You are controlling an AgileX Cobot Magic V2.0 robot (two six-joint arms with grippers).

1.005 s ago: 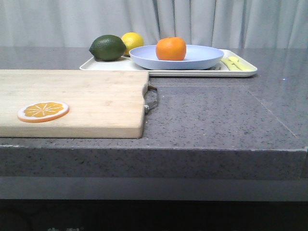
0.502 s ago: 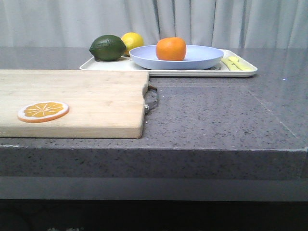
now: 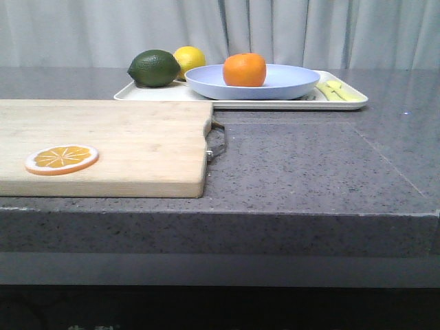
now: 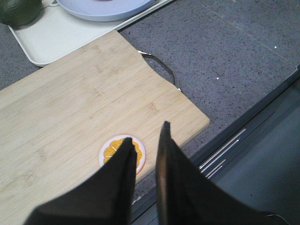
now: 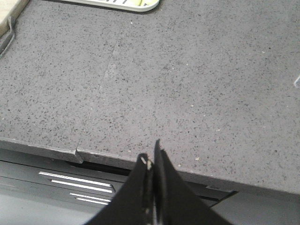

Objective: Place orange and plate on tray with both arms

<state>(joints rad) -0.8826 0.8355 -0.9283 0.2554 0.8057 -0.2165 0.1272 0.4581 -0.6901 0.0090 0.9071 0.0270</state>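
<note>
The orange (image 3: 244, 69) sits in the pale blue plate (image 3: 289, 86), and the plate rests on the cream-white tray (image 3: 275, 104) at the back of the counter. Neither gripper shows in the front view. In the left wrist view my left gripper (image 4: 146, 133) hangs over the cutting board, jaws a little apart and empty; the plate (image 4: 103, 9) and tray (image 4: 51, 37) lie far from it. My right gripper (image 5: 151, 157) is shut and empty over the front edge, with the tray's corner (image 5: 117, 3) far off.
A wooden cutting board (image 3: 117, 144) with a metal handle lies at front left, with an orange slice (image 3: 62, 159) on it. A dark green fruit (image 3: 154, 68), a lemon (image 3: 190, 58) and yellow pieces (image 3: 337, 91) share the tray. The counter's front edge (image 3: 275, 213) is near.
</note>
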